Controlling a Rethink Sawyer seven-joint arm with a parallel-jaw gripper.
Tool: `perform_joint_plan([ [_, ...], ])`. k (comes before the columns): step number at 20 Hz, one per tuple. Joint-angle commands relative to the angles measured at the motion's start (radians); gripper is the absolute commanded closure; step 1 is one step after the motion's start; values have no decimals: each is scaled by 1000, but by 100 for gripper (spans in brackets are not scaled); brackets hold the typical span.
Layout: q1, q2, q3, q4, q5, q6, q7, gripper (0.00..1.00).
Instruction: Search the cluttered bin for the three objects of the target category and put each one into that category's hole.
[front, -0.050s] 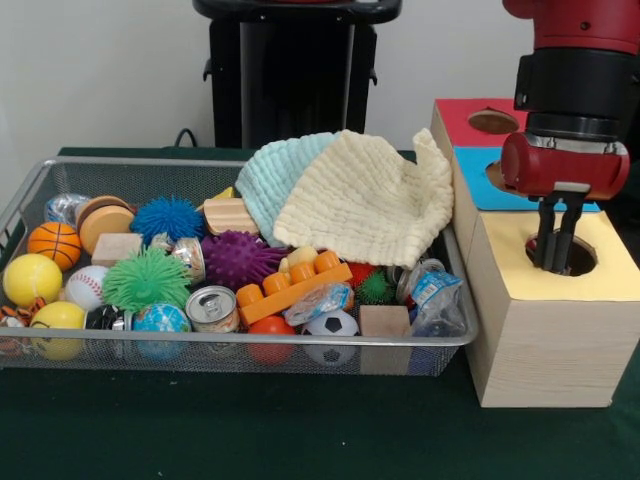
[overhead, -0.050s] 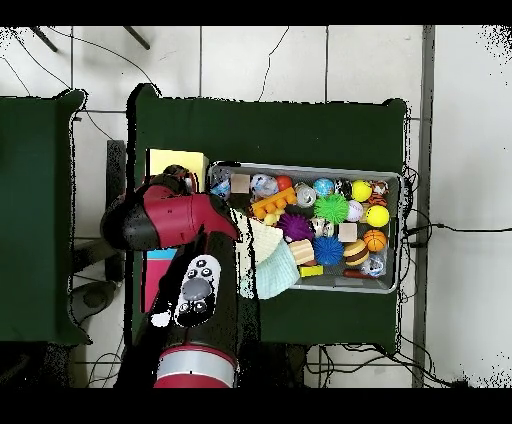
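My gripper hangs over the yellow section of the wooden box, its tips dipping into the round hole. The fingers stand close together, shut, with nothing visible between them. The wire bin to the left holds several balls, such as a basketball, a baseball and a yellow ball. Spiky balls lie there too: purple, green and blue. A can and wooden blocks sit near the front. In the overhead view the arm covers the gripper.
A yellow cloth and a mint cloth drape over the bin's back right corner. The box also has a blue section and a red section, each with a hole. An orange toy brick lies mid-bin. Green cloth covers the table.
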Motion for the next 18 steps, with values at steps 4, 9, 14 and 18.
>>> perform_joint_plan([
  [4, -41, 224, 55, 99, -12, -67, 173, 100],
  [9, -45, 182, 66, 131, -8, -19, 164, 100],
  [14, -54, 108, 70, 175, -8, 61, 138, 100],
  [18, -74, 53, 89, 223, -8, 77, 127, 100],
])
